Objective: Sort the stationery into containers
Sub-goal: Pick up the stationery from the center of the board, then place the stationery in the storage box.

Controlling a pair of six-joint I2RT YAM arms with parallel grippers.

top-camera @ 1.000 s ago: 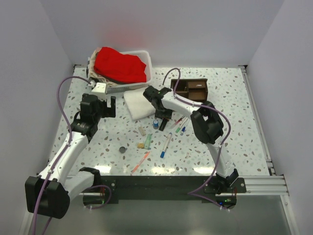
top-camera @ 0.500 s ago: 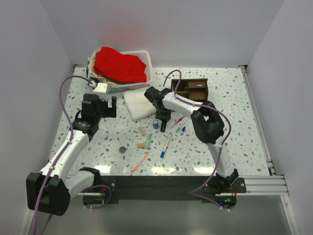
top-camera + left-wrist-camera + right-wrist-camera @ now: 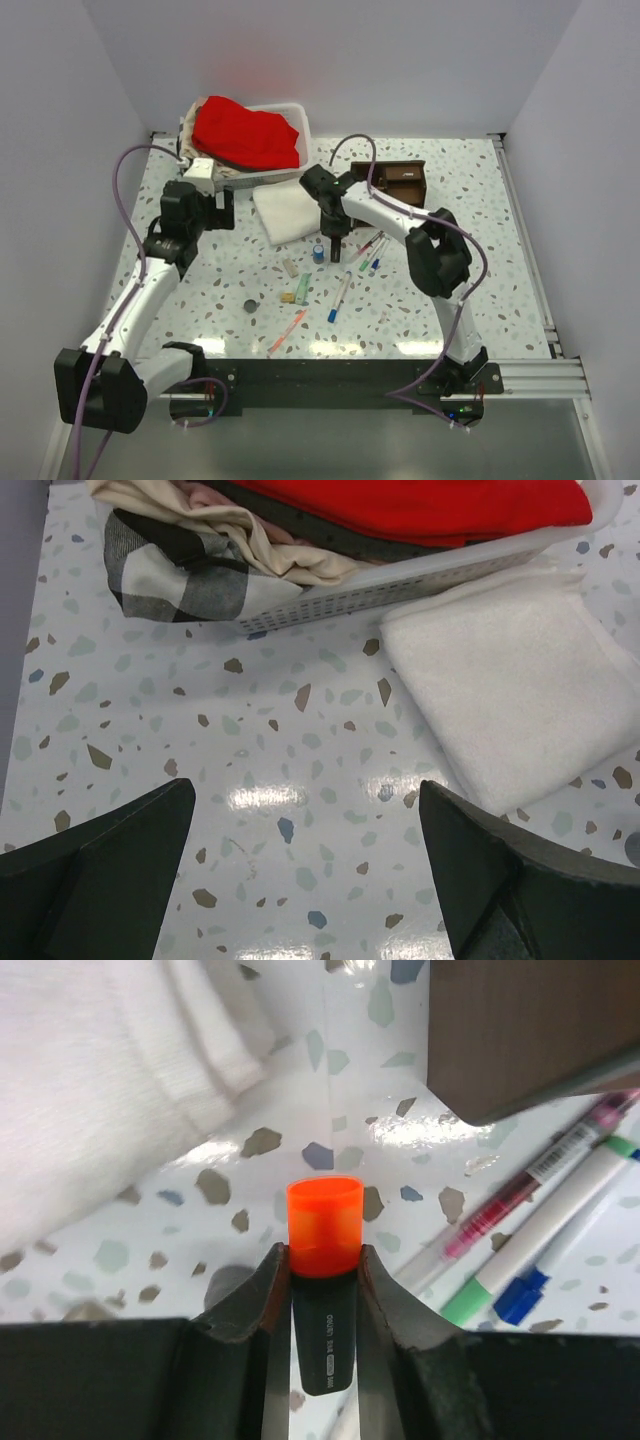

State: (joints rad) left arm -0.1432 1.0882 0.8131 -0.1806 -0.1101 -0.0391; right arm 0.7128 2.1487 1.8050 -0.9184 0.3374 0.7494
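— Where is my right tool?
— Your right tool (image 3: 325, 1260) is clamped on the orange-capped black marker (image 3: 325, 1222), with 1 finger on each side of the barrel and the cap pointing away. It sits just right of the folded white cloth (image 3: 285, 212). The wooden organizer (image 3: 395, 182) is near it, to the far right.
— And my left?
— Your left tool (image 3: 305, 785) is spread wide with nothing in it, over the counter (image 3: 150, 680) near the white basket (image 3: 400, 580). Other stationery lies loose on the counter: the blue bottle (image 3: 318, 254), a cluster of pens (image 3: 368, 250) to its right, small blocks (image 3: 297, 291) and a dark disc (image 3: 250, 306) nearer you.
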